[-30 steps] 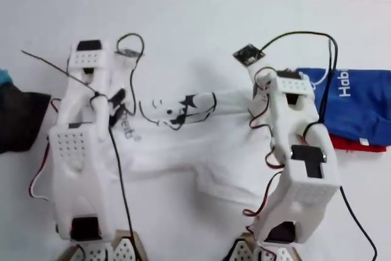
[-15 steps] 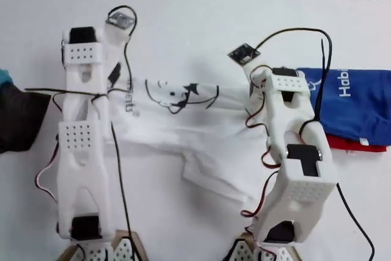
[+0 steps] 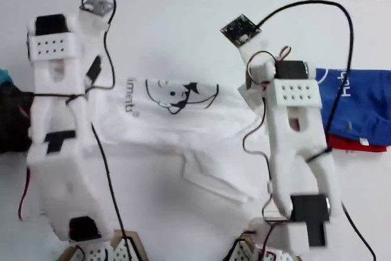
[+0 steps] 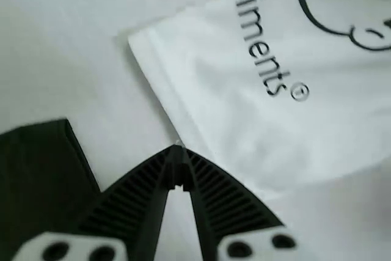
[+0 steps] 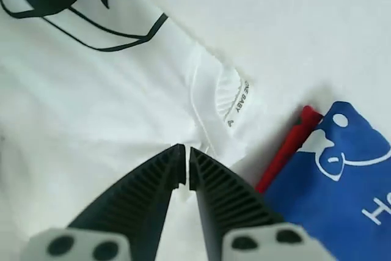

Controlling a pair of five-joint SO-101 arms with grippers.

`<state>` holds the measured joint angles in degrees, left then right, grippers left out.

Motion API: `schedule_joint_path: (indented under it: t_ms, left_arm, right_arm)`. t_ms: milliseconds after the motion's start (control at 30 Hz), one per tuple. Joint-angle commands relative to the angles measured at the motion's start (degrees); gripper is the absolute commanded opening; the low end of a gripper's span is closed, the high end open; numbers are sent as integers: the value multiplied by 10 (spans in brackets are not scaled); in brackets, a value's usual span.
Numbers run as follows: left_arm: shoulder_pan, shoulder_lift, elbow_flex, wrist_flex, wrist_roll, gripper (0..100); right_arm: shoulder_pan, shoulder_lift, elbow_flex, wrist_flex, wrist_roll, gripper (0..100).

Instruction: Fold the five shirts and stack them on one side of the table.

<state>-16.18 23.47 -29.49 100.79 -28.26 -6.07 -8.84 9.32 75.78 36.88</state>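
1. High view: white shirt [image 3: 177,120], part-folded, lies flat mid-counter [image 3: 183,22], print up, with a loose flap toward the near edge.
2. Handling, judged: light, limp and quick to bunch. Best taken at a hem corner or the collar.
3. Left hand [image 4: 178,175]: pressed together at the shirt's side edge, no cloth visibly pinched.
4. Right hand [image 5: 186,169]: pressed together above the collar end.
5. Blue shirt [image 3: 360,105] lies on red shirt [image 3: 357,145], near the counter's right edge.

Red shirt [image 3: 357,145] mostly beneath the blue shirt [image 3: 366,114], the latter partly out of frame, beside the white shirt [image 3: 177,126].
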Motion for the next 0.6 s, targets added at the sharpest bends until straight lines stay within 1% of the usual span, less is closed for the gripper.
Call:
schedule_joint_path:
  t_ms: [0, 100, 200, 333, 433, 567]
  left_arm:
    - [-23, -123, 191, -89, 4, 26]
    - [-62, -127, 289, -199, 36, 28]
    - [-95, -103, 350, -263, 38, 61]
    - [-111, -51, 359, -283, 33, 133]
    - [-109, -10, 332, -290, 11, 139]
    - [-109, 46, 251, -285, 6, 139]
  right_arm:
    - [-1, -87, 1, 51, 0, 23]
    - [1, -127, 50, 64, 1, 23]
    - [0, -167, 112, 63, 1, 24]
    - [-4, -204, 163, 62, 1, 24]
    - [-4, -223, 181, 62, 0, 24]
    - [-4, -242, 207, 65, -1, 24]
